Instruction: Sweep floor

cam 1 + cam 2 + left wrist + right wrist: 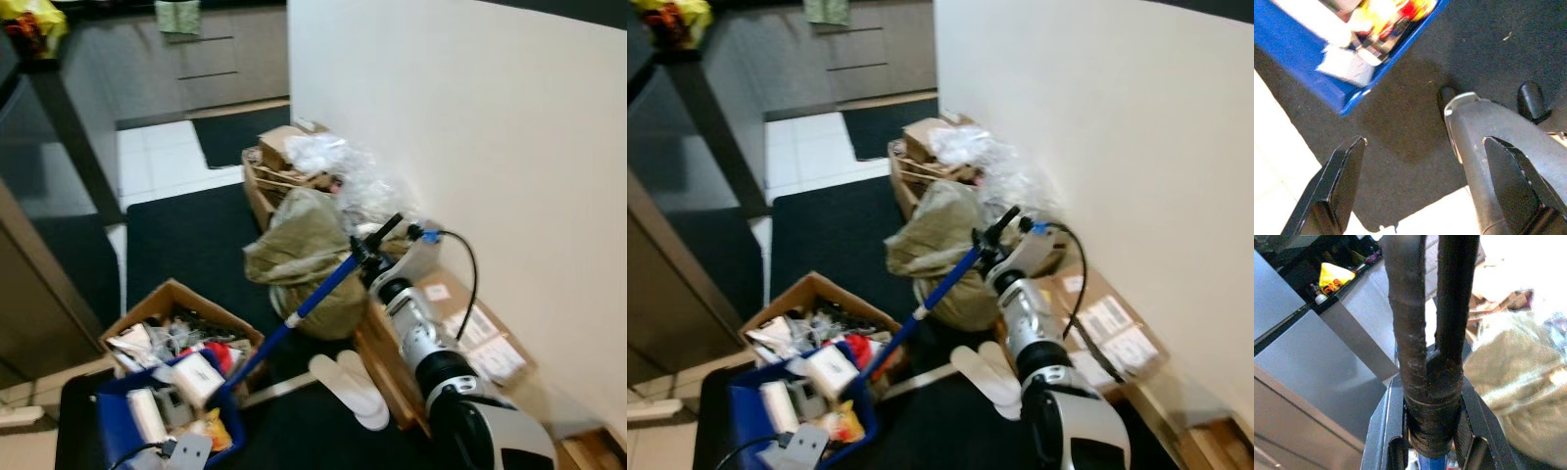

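A broom with a blue pole (pixel 304 311) slants from my right gripper (pixel 370 247) down to the left, and its lower end is hidden behind a blue bin (pixel 113 421). My right gripper is shut on the pole's black taped grip (pixel 1410 357), held out in front of an olive bag (pixel 304 255). In the left wrist view my left gripper (pixel 1423 142) is open with nothing between its fingers (pixel 1337 191). It hangs low over the black mat (pixel 1400 122), beside a corner of the blue bin (pixel 1317 73).
An open cardboard box (pixel 176 294) of clutter stands behind the blue bin. White slippers (pixel 353 387) lie on the black mat (pixel 186 235). Flat cartons (pixel 470 333) and boxes with plastic wrap (pixel 294 162) line the white wall (pixel 490 127). White tiles (pixel 162 157) lie farther off, and a grey cabinet (pixel 39 294) stands left.
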{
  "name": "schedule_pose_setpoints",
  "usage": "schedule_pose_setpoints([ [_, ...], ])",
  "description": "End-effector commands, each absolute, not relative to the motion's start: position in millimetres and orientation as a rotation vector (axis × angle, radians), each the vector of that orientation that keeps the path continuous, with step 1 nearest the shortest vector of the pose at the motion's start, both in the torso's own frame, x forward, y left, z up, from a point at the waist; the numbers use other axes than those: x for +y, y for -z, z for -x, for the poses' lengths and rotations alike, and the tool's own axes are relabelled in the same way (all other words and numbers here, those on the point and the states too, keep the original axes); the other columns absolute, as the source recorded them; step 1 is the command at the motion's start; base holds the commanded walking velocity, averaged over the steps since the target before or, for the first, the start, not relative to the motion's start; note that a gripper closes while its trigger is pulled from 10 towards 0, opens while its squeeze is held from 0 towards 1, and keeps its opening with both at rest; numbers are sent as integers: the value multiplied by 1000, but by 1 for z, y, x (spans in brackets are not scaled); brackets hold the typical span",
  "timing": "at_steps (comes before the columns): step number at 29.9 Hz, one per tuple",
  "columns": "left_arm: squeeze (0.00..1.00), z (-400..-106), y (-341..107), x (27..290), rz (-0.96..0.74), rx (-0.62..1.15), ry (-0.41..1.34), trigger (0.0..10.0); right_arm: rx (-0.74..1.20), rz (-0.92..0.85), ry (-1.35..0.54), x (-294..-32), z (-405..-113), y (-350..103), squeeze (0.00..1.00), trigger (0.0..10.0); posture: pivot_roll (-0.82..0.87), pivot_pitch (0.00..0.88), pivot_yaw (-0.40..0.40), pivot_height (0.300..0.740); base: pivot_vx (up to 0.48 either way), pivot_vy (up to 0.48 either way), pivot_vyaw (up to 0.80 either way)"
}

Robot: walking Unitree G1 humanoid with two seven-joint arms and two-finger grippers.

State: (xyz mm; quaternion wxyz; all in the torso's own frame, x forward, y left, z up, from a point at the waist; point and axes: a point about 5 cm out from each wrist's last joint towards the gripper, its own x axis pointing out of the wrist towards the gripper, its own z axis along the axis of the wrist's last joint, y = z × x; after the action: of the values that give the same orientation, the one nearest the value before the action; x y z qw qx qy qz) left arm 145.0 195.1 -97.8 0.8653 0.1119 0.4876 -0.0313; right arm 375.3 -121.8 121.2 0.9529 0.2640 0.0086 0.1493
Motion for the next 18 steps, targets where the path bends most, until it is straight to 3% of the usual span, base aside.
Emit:
schedule_pose_setpoints([
  [1, 0, -142, 99, 197, -244, 1035, 68, 10000, -38, -583, -330, -113, -379, -135, 0, 10000, -21, 0, -6, 740, 322, 0, 0],
  [5, 0, -142, 99, 197, -244, 1035, 68, 10000, -38, -583, -330, -113, -379, -135, 0, 10000, -21, 0, -6, 740, 322, 0, 0],
  [10, 0, -140, 100, 197, -242, 1042, 68, 10000, -41, -544, -404, -100, -375, -135, 0, 10000, -16, 0, -2, 740, 319, 0, 800],
  [18, 0, -139, 100, 198, -242, 1043, 66, 10000, -34, -555, -374, -101, -376, -135, 0, 10000, -13, 0, -2, 740, 326, 0, 0],
])
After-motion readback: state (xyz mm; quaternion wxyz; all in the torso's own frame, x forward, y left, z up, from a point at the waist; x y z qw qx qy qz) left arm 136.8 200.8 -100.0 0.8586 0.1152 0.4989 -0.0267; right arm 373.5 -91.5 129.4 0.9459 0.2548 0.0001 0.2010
